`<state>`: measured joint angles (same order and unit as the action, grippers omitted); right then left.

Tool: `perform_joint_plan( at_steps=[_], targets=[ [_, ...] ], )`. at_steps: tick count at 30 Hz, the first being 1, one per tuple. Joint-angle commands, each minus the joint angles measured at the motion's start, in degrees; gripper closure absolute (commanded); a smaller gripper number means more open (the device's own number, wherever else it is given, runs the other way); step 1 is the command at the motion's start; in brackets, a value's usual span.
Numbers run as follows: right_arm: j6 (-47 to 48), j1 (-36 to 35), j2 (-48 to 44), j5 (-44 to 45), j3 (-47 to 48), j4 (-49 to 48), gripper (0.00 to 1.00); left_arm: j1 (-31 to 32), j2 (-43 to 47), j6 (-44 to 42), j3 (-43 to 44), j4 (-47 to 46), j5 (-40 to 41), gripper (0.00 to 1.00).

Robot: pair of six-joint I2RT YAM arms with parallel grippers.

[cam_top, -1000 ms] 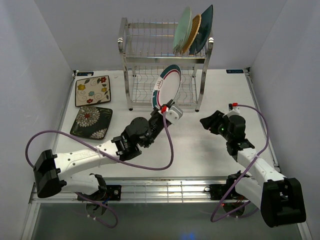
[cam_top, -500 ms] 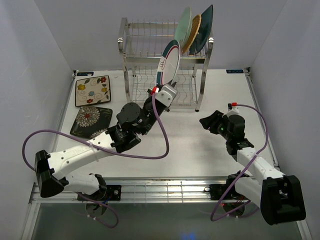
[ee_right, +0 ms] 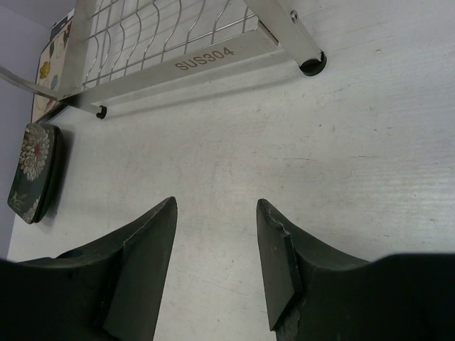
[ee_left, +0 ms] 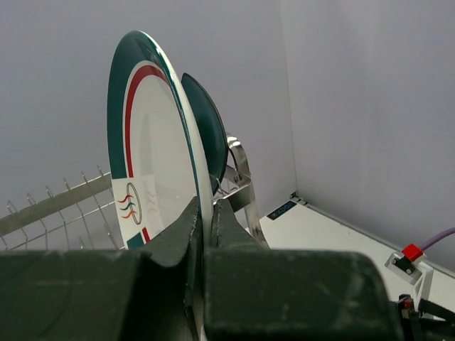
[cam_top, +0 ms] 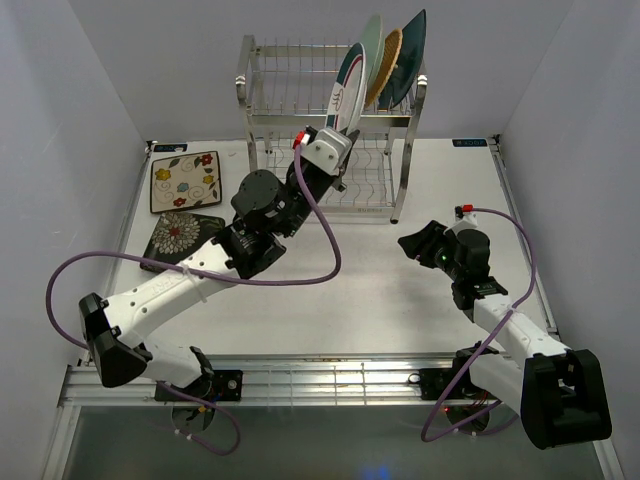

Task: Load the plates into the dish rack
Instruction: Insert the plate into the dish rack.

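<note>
**Desk:** Two floral plates are lying flat at far left, correct?

**Photographer:** Yes. The cream rectangular plate (cam_top: 185, 182) is sitting behind the dark floral plate (cam_top: 180, 242), both on the table (cam_top: 380, 290). Further right, the left gripper (ee_left: 205, 217) is pinching the lower rim of the white striped-rim plate (ee_left: 153, 142), holding it upright at the dish rack's (cam_top: 245, 95) upper tier, just beside the pale green plate (cam_top: 373, 45), woven orange-tan plate (cam_top: 390, 65) and teal plate (cam_top: 412, 45).

**Desk:** And the right gripper (ee_right: 215, 206)?

**Photographer:** Hovering over bare table, fingers parted, gripping nothing.
</note>
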<state>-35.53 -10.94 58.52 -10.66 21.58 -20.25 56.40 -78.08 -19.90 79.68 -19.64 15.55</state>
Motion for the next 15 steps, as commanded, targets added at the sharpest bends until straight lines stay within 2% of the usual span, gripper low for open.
perform_joint_plan(
  at_steps=[1,6,15],
  targets=[
    [0.72,0.22,-0.25,-0.68,-0.05,-2.95,0.45,-2.25,-0.22,3.02,6.17,-1.37,-4.47,1.00],
    [0.72,0.13,-1.04,-0.68,-0.05,-2.86,0.46,-7.35,-4.44,8.29,12.07,0.21,-8.60,1.00],
    [0.90,0.13,-0.87,-0.33,-0.05,-2.78,0.46,-11.22,-12.61,8.56,24.37,0.74,-15.11,1.00]
  ],
)
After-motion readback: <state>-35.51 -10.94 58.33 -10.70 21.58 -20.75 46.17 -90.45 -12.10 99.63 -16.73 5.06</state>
